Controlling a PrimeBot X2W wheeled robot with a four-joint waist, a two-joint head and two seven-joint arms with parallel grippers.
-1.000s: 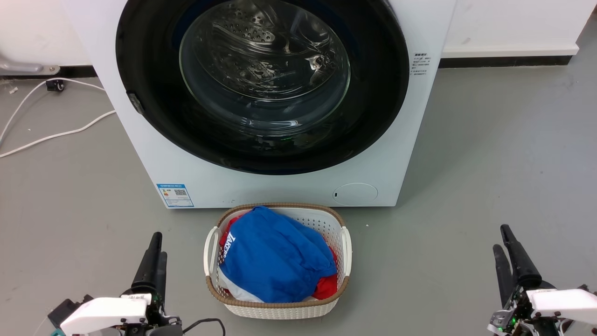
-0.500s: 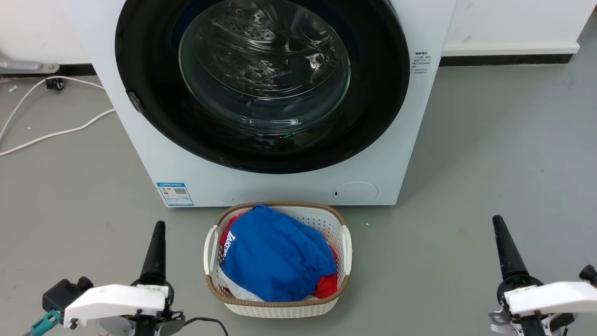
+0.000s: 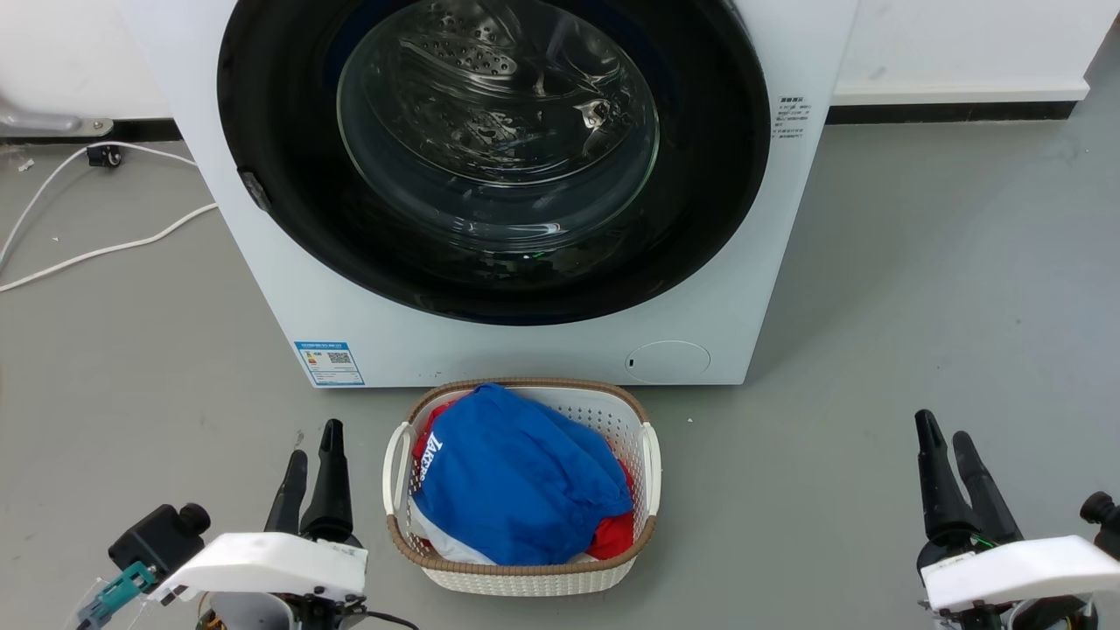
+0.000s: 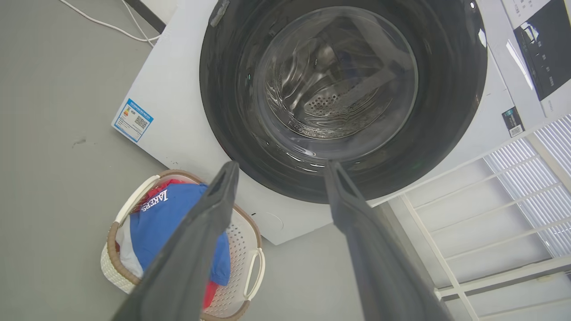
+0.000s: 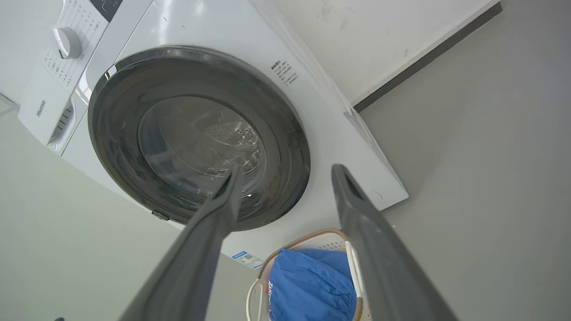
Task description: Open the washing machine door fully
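The washing machine is a white front-loader filling the top of the head view. Its washing machine door, a wide glossy black ring around a clear glass bowl, lies flat against the front, shut; it also shows in the wrist views. A small grey latch tab sits on the ring's left edge. My left gripper stands open low at the left, well short of the machine, holding nothing. My right gripper stands open low at the right, also holding nothing.
A white woven laundry basket with blue and red clothes stands on the grey floor right before the machine, between my arms. White cables lie on the floor at the left. A round white service flap sits low on the machine's front.
Both wrists have rolled, so each gripper now shows two spread fingers instead of one edge-on finger. The left gripper has shifted slightly right. The door has not moved.
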